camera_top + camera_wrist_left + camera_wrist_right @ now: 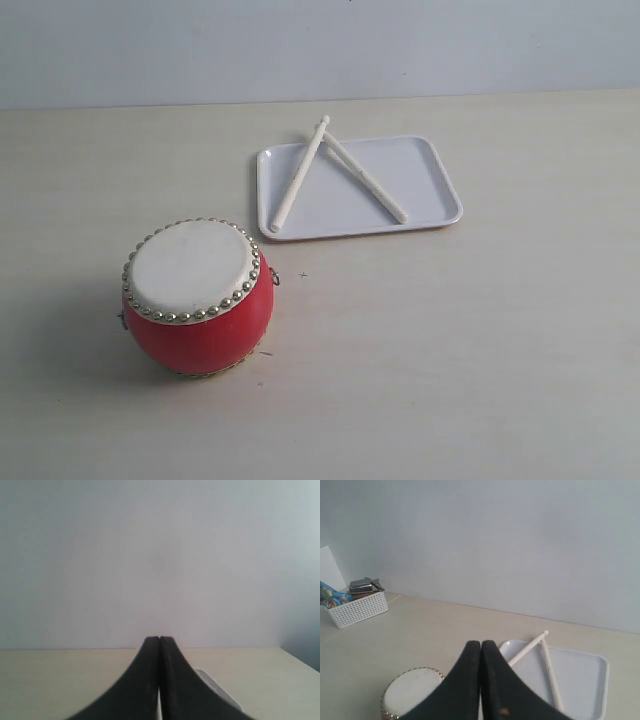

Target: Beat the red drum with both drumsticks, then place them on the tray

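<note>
- The red drum (198, 297) is shown upright on the worktop (480, 350) at the lower left of the exterior frame, cream skin upward, apart from the tray.
- The tray (430, 175) is seen flat on the worktop at upper centre.
- The left drumstick (298, 178) and the right drumstick (366, 180) are laid on the tray, crossed near their upper ends, which project past its far rim.
- The left end effector (159, 640) is shown pressed together, with nothing held.
- The right end effector (481, 644) is likewise pressed together and empty; a white basket (359, 609) is seen by the wall.
</note>
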Robot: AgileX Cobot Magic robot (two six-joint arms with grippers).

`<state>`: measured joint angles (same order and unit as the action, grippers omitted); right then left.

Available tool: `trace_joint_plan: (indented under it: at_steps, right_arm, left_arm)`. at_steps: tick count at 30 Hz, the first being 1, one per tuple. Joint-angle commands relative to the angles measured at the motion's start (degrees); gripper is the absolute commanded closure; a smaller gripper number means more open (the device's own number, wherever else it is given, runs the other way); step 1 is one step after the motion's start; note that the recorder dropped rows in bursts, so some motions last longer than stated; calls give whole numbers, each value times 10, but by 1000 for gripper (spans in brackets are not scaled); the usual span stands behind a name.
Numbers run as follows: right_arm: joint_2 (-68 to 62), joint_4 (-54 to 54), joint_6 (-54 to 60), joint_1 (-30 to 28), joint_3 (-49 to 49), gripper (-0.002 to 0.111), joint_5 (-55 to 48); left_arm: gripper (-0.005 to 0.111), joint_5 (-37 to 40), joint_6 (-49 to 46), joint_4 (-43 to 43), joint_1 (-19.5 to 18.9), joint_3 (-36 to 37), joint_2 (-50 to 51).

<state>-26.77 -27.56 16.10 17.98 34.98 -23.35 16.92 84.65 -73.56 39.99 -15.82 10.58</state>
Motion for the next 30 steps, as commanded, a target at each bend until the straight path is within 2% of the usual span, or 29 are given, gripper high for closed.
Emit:
trace_joint_plan:
  at_steps: [1,8,15,18,25,30]
  right_arm:
    - [67,-18,9,0,-60,108,16]
    - [147,-38,9,0,-162,108,39]
    - [225,-83,12,0,-257,108,118]
    - [252,-89,30,0,-288,108,128]
    - [268,-99,32,0,-344,108,136]
    - [268,-97,44,0,-350,108,127]
  left_arm:
    - [107,-12,26,-6,0,49,-39]
    - [107,-32,62,-36,0,112,-77]
    - [107,-70,75,-62,0,157,-106]
    - [107,-100,79,-82,0,158,-106]
    - [107,-116,79,-94,0,158,-106]
    - [107,-126,79,-94,0,158,-106]
